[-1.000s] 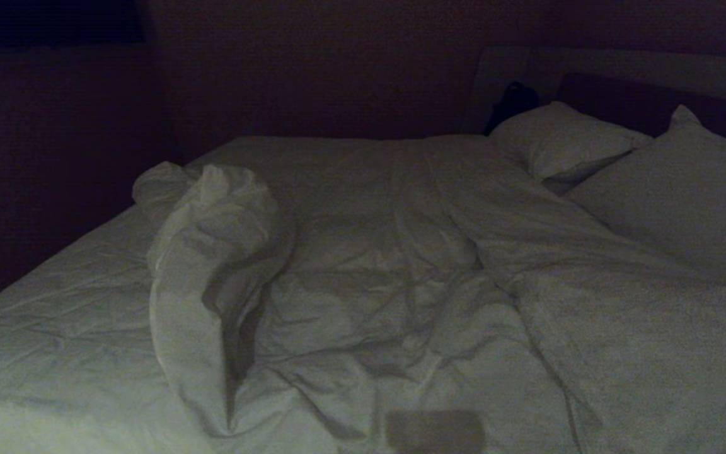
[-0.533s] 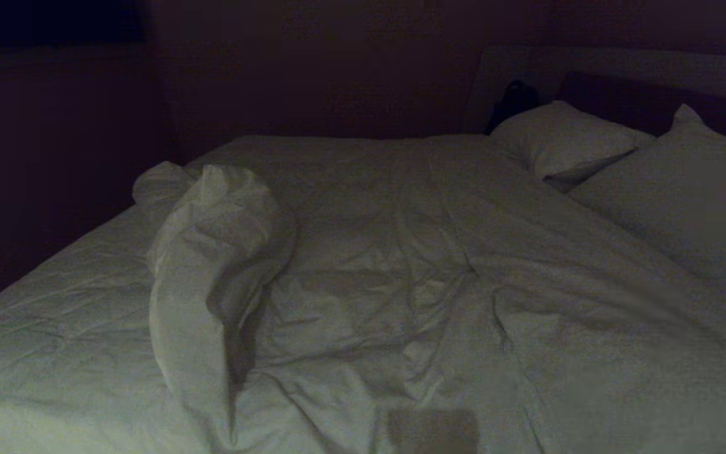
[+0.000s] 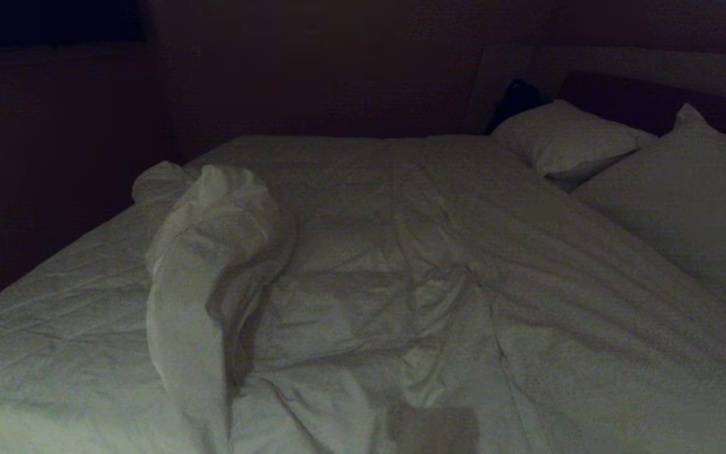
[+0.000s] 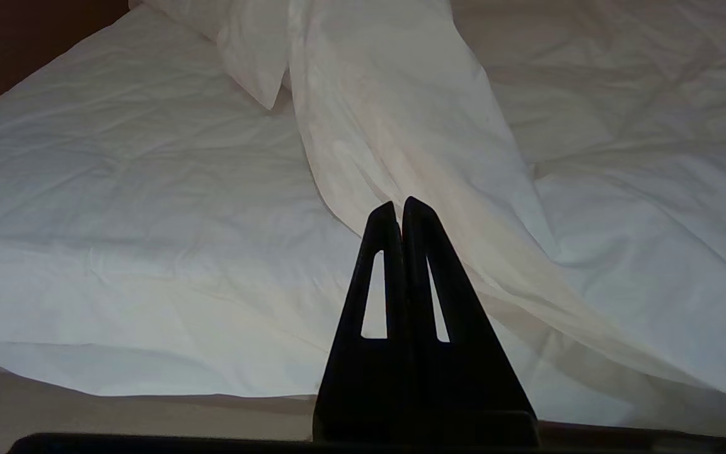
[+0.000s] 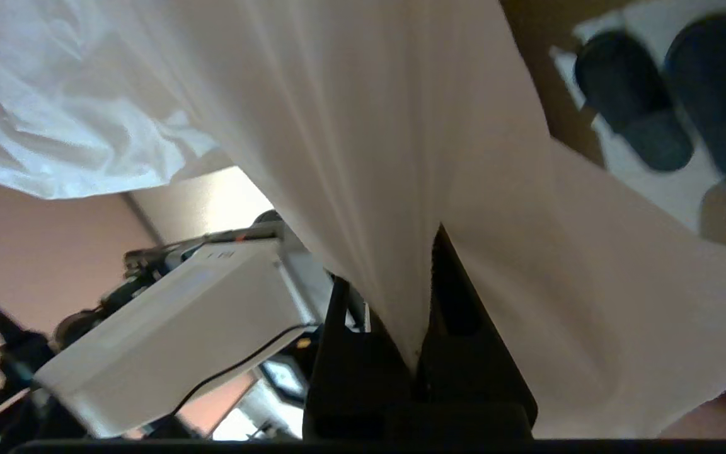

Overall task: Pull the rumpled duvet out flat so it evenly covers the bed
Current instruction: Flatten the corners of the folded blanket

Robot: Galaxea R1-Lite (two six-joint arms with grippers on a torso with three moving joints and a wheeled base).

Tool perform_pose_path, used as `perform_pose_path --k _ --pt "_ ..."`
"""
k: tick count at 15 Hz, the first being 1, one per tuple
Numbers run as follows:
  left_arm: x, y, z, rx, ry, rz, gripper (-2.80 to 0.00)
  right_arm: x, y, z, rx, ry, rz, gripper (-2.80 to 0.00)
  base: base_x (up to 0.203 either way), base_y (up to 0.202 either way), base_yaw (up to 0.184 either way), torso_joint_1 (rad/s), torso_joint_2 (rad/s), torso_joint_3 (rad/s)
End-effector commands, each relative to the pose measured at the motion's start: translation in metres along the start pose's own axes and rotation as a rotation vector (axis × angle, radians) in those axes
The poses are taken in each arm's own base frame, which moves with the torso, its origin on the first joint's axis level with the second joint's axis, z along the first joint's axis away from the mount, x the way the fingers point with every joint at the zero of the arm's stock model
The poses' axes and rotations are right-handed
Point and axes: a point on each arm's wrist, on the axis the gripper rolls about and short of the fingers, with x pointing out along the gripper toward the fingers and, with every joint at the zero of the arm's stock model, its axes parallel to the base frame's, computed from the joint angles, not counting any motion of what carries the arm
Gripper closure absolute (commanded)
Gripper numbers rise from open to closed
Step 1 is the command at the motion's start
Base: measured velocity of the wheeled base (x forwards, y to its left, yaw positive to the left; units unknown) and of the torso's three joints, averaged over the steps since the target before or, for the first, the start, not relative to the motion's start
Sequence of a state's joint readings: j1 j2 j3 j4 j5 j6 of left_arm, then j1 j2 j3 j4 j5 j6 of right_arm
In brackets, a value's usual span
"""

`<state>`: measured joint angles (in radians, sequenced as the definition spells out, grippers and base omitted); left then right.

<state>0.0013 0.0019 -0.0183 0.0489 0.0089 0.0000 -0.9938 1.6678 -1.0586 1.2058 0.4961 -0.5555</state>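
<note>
The right gripper (image 5: 423, 302) is pinching the duvet (image 5: 369, 139) tight between its fingers. The left gripper (image 4: 403, 211) is waiting with fingers pressed together, holding nothing. The duvet is spread over much of the bed (image 3: 54, 302), bunched at the left, away from the pillows (image 3: 564, 142).

The duvet (image 5: 363, 126) hides the tips of the right pincer (image 5: 414, 353). The near pillow (image 3: 684, 202) is cut off by the edge. A dark thing (image 3: 514, 101) behind the far pillow (image 3: 564, 142) is too dim to tell.
</note>
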Motion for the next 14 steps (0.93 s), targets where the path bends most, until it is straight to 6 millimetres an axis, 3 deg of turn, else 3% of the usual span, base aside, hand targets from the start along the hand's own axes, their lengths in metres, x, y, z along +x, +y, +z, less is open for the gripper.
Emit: perform_pose_path --k 1,14 --pt "0.000 0.000 0.000 0.000 0.000 0.001 0.00 0.001 -0.001 0.000 0.012 0.016 0.012 0.00 0.000 0.000 0.000 0.000 0.00 0.000" --pt "0.000 0.000 0.000 0.000 0.000 0.001 0.00 0.008 -0.019 0.022 -0.035 -0.051 -0.030 0.00 0.000 0.000 0.000 0.000 0.00 0.000"
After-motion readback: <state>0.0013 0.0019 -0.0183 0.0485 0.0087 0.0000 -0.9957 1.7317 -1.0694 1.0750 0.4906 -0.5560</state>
